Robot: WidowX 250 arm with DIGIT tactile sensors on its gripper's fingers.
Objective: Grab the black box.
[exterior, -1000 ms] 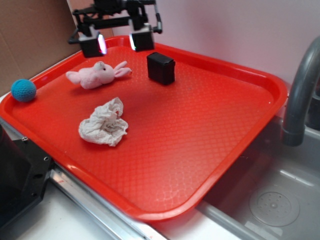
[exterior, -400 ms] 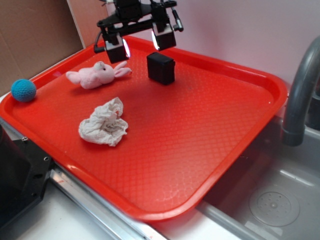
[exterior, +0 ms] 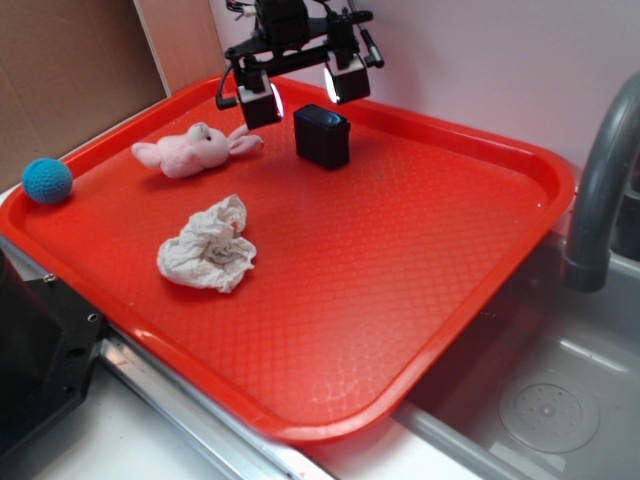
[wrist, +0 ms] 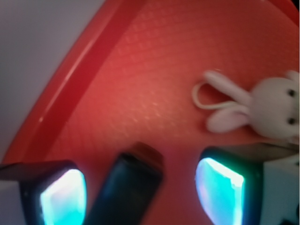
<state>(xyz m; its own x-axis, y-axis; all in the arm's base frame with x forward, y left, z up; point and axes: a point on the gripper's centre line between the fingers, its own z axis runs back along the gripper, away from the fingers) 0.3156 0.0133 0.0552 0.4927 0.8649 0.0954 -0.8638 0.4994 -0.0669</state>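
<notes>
The black box (exterior: 321,136) stands upright at the back of the red tray (exterior: 430,290). My gripper (exterior: 304,93) hovers open just above and behind it, one finger to each side. In the wrist view the black box (wrist: 127,190) lies between the two glowing pads (wrist: 62,197), a gap on each side, and my gripper (wrist: 140,197) holds nothing.
A pink plush bunny (exterior: 193,150) lies left of the box, bunny (wrist: 262,108) close to the right finger. A crumpled white cloth (exterior: 208,248) sits mid-tray, a blue ball (exterior: 47,181) at the left rim. A grey faucet (exterior: 600,190) and sink (exterior: 540,400) are at right.
My gripper has travelled right from over the bunny to above the black box, still open. The things on the tray have not moved.
</notes>
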